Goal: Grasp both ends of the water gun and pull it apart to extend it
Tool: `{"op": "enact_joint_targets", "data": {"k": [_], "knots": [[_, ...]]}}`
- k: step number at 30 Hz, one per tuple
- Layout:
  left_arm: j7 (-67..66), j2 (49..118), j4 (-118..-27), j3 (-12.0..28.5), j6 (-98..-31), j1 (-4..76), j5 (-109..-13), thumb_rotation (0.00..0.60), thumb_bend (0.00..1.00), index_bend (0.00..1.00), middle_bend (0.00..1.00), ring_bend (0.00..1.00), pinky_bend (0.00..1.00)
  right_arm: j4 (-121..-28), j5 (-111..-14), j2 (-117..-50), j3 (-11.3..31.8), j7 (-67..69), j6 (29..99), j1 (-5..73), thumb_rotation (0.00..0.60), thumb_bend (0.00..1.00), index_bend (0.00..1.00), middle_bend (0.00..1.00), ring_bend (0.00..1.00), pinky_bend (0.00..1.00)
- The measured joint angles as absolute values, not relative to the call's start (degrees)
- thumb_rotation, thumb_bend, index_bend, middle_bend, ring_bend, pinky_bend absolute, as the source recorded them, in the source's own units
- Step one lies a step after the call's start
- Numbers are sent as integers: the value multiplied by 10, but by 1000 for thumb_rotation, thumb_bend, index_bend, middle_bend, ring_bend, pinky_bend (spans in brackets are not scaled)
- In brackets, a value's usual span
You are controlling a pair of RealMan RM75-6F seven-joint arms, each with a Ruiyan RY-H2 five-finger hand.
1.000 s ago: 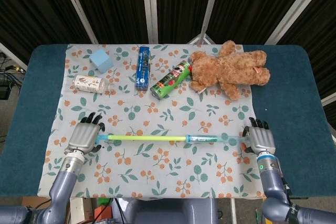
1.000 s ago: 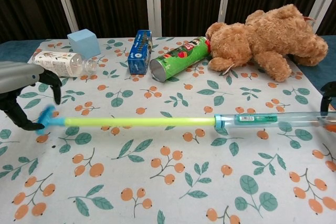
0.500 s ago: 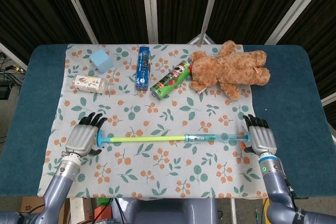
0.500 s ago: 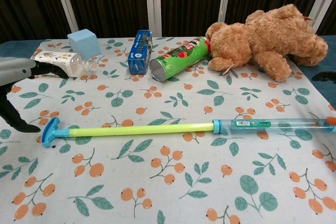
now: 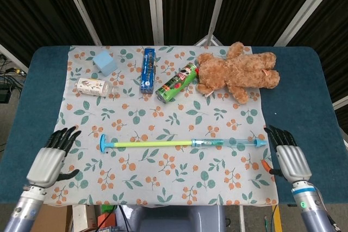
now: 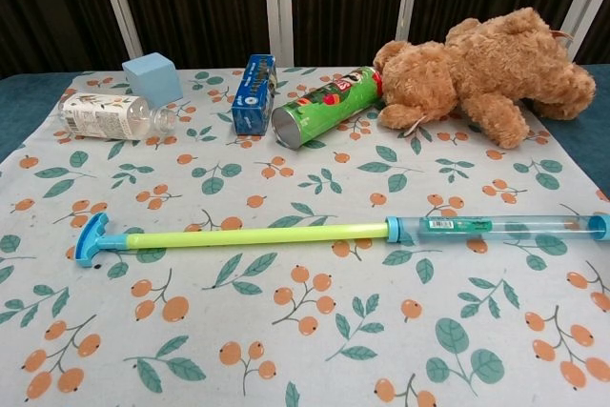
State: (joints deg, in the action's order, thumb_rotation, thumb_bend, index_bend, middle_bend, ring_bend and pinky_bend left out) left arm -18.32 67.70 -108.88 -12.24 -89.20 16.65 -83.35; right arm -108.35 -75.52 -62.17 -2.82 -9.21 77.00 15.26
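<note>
Head view: both hands off the stretched-out water gun.

Nearest, at the table's front corners, the left hand (image 5: 48, 158) and right hand (image 5: 291, 157) are raised above it, empty, fingers spread. Between them and a little farther in, the water gun (image 5: 182, 143) lies on the flowered cloth (image 5: 163, 188), long axis left to right, parallel to the front edge. Its clear barrel tip is nearer the right hand than its blue handle is to the left. The yellow rod shows fully drawn out, so the pull looks done.

No legible text or labels.
</note>
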Motion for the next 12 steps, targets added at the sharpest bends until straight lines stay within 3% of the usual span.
{"op": "enact_joint_targets", "data": {"k": [5,12], "knots": [[-145,658,-1019,-139,-940,124,-884,600,131,0,0,0,31,-1046,-839,-600,-65,-51,848,86,600,328,0,0,0,0],[-74,636,-969,-134,-979,69,-893,600,131,0,0,0,31,-1012,-864,-594,-68,-14,910,39,600,329,0,0,0,0]]}}
